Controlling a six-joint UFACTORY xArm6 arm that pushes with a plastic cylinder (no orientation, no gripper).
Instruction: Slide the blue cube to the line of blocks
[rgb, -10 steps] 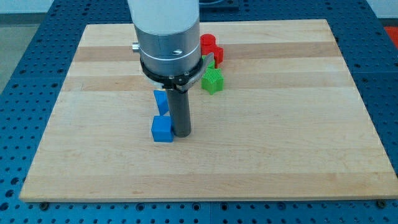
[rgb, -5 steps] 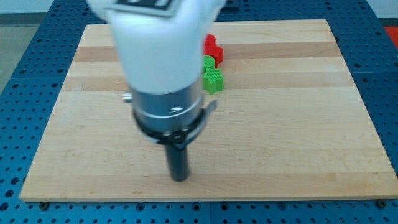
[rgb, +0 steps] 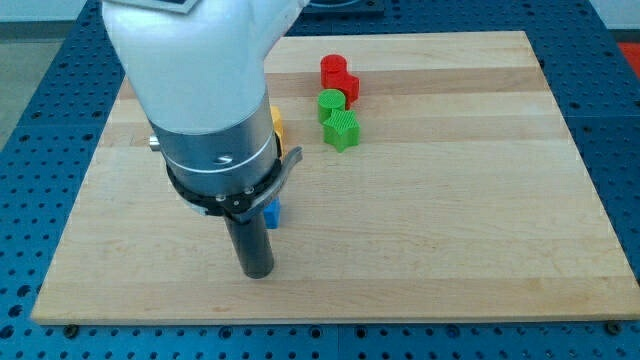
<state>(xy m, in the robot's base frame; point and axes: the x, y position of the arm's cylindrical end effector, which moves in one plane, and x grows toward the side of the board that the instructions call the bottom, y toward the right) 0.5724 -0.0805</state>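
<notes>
A: Camera view – what's seen?

B: Wooden board on a blue perforated bench. Arm body takes up the view's left-centre; my tip is set down near the board's bottom edge, left of centre. No fingers on this rig, so nothing to be opened or closed – just a bare rod, nothing held.

A: And the blue cube?

B: Only a sliver of a blue block is visible, just to the rod's right and slightly above the tip, mostly hidden by the arm; shape can't be confirmed from that. Contact w/ the rod can't be told. A bit of yellow block peeks out further up, beside the arm.

A: The line?

B: Toward the view's top, right of centre: two red blocks touching, then a green block, then another green block, run roughly top to bottom. Blue is well apart from it, down and left.

A: Handling?

B: Judged to be light, rigid plastic, prob. slides easily on smooth wood and may spin if hit off-centre. Best pushed square on its bottom-left face, through its middle, so it's driven up-right toward the lower green block
</notes>
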